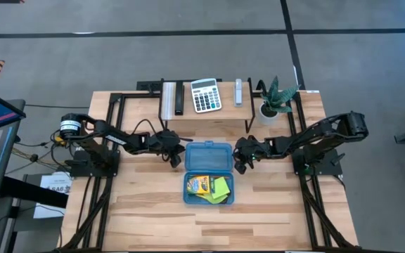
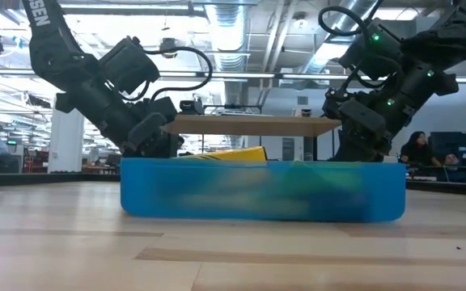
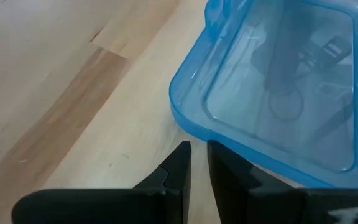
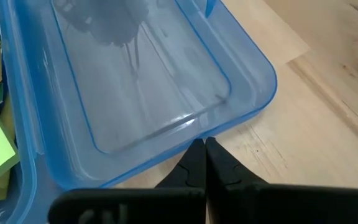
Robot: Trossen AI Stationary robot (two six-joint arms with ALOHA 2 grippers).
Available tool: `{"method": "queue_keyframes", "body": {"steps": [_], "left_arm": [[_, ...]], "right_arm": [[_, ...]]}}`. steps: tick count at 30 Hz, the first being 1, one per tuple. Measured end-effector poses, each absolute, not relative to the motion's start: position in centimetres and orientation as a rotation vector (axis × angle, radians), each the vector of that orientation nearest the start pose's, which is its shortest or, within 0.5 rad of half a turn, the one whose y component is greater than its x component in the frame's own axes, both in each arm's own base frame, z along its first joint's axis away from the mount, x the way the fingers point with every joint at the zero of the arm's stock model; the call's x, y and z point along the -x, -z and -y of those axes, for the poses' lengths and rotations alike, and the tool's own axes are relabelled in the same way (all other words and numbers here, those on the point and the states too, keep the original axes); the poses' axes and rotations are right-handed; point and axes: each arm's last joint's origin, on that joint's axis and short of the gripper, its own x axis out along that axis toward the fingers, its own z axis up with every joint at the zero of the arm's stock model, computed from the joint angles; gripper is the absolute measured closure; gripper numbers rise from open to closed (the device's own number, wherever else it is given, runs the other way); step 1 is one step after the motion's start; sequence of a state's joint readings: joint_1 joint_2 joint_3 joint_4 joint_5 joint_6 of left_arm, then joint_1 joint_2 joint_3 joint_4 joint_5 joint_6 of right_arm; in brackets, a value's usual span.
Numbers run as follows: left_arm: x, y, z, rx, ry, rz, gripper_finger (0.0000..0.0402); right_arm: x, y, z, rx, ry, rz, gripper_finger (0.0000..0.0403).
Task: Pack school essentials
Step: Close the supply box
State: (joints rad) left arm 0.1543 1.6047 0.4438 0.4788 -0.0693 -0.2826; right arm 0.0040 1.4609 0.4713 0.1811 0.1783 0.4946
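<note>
Box base: we see the blue case (image 1: 209, 188) open on the wooden table (image 1: 146, 211); its near half holds the crayon box (image 1: 200, 185) and the lime-green sticky-note pad (image 1: 221, 187).
Lid: the lid (image 1: 209, 156) lies flat on the table, on the far side.
Left gripper: our left gripper (image 1: 176, 159) reaches in low from the left, fingers (image 3: 178, 171) nearly together, empty, just beside the lid's corner.
Right gripper: our right gripper (image 1: 242, 164) mirrors it, closed, empty, tips at the lid's rim.
Shelf behind: calculator (image 1: 205, 95), with a potted plant (image 1: 275, 97) on the table to its right.
</note>
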Motion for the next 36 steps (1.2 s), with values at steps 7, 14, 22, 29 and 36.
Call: {"method": "queue_keyframes", "body": {"steps": [7, 14, 22, 29, 36], "left_arm": [[-25.4, -10.6, -4.1, 0.283, -0.301, -0.641, 0.0359], [-25.7, -11.0, -3.9, 0.246, -0.282, -0.595, 0.0359], [-26.0, -11.4, -3.3, 0.162, -0.269, -0.565, 0.0359], [-26.3, -11.8, -3.1, 0.154, -0.254, -0.529, 0.0359], [-25.9, -11.2, -3.3, 0.162, -0.335, -0.578, 0.0359]], "right_arm": [[-24.2, -12.5, 0.4, -0.384, 0.355, -0.746, 0.0398], [-24.2, -12.5, 0.4, -0.383, 0.357, -0.742, 0.04], [-24.4, -13.4, 0.4, -0.357, 0.37, -0.675, 0.04], [-24.2, -14.1, 0.0, -0.345, 0.362, -0.649, 0.0401], [-23.2, -13.9, 0.4, -0.326, 0.495, -0.714, 0.0401]]}}
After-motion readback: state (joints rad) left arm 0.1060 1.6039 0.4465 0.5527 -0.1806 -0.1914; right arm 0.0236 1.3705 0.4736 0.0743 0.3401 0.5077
